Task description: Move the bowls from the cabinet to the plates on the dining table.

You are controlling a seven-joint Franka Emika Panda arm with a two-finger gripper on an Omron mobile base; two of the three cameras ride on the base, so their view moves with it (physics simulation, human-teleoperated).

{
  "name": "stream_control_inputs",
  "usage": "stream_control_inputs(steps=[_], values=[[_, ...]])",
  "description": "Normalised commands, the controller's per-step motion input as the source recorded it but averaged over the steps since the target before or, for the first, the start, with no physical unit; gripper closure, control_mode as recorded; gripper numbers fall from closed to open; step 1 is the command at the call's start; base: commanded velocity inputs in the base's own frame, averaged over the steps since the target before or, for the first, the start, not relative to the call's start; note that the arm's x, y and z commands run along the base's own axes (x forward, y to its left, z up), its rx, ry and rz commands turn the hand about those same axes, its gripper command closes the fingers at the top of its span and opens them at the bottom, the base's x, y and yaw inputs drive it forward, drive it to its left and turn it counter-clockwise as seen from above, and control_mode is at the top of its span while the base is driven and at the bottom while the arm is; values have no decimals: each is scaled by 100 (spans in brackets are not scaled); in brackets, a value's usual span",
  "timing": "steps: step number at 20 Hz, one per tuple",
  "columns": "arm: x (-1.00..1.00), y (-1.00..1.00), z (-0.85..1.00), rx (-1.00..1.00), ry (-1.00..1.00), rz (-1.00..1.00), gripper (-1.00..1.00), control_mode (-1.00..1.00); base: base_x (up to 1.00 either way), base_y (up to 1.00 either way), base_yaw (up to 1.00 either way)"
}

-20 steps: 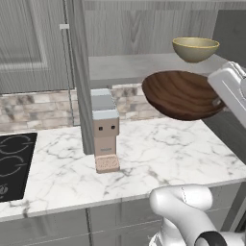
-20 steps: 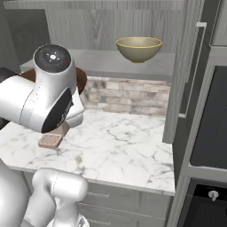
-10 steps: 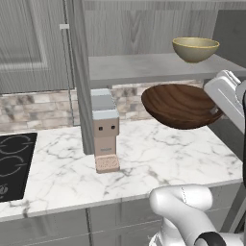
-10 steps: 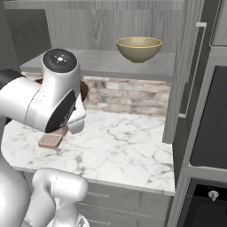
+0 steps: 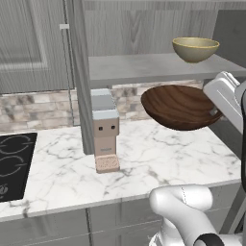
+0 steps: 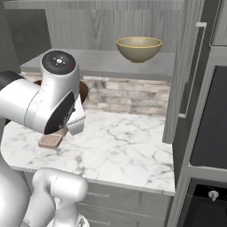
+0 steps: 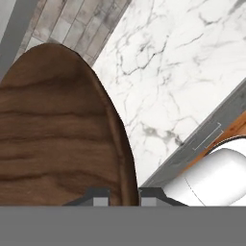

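My gripper (image 7: 124,194) is shut on the rim of the wide dark brown wooden bowl (image 5: 180,106) (image 7: 53,134), holding it in the air above the marble counter (image 5: 158,158), just below and in front of the cabinet shelf (image 5: 144,67). In the right base view my arm hides most of it; only a sliver of the brown bowl (image 6: 83,91) shows. The smaller pale yellow-olive bowl (image 5: 195,49) (image 6: 138,48) stands upright on the shelf of the open grey cabinet (image 6: 97,60). The plates and the dining table are out of view.
A small grey and tan box-shaped appliance (image 5: 105,129) stands on the counter left of the held bowl. A black hob (image 5: 12,163) lies at the far left. An open cabinet door (image 6: 186,66) and a dark oven (image 6: 208,133) stand to the right.
The brown bowl has sunk a little lower in front of the shelf, carried by my gripper. My arm has swung slightly right in the right base view. The olive bowl has not moved.
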Motion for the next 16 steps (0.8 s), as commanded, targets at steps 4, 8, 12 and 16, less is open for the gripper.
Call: stream_control_inputs(steps=[4,8,12,16], values=[[0,0,0,0,0,0,100,-100,0,0,0],[0,0,0,0,0,0,100,-100,0,0,0],[0,0,0,0,0,0,100,-100,0,0,0],[0,0,0,0,0,0,100,-100,0,0,0]])
